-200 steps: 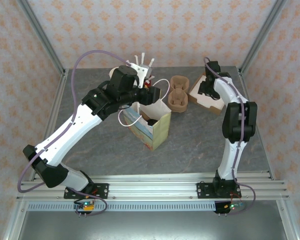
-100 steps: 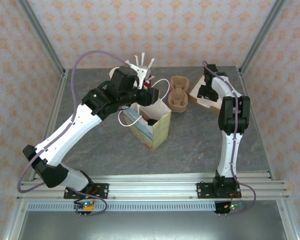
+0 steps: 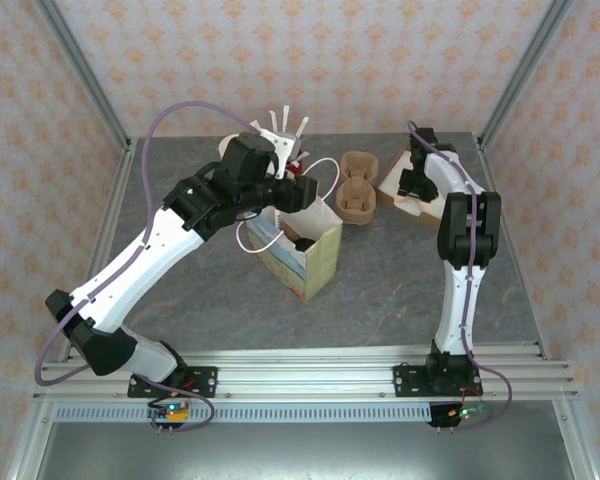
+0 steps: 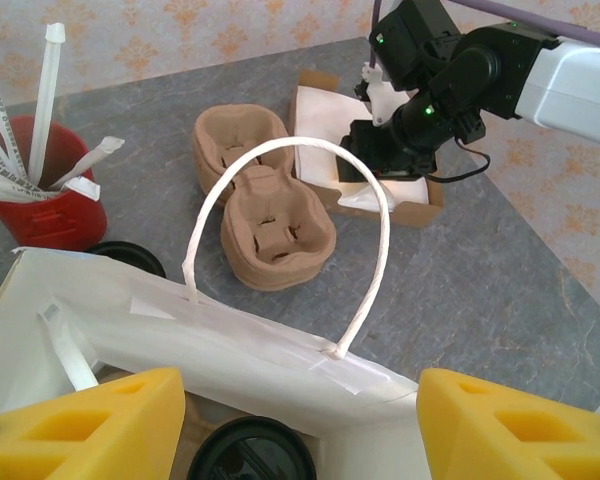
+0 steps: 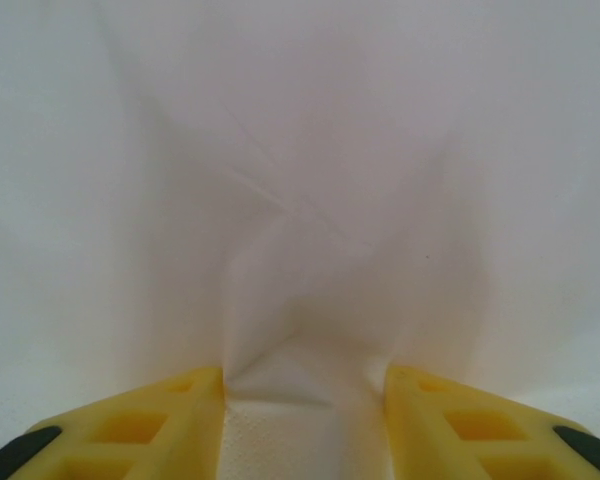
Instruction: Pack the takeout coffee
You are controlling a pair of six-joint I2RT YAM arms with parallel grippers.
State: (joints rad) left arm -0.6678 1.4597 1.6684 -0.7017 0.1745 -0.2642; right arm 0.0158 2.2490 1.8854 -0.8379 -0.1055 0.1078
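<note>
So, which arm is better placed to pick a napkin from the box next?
Right. The right hand is down on the napkins in the cardboard box, fingers astride a pucker. The left hand hangs open over the paper bag, away from the box.

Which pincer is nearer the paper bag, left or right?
Left. The left pincer hovers over the open top of the paper bag; the right pincer is far off, pressed into napkins in the cardboard box.
</note>
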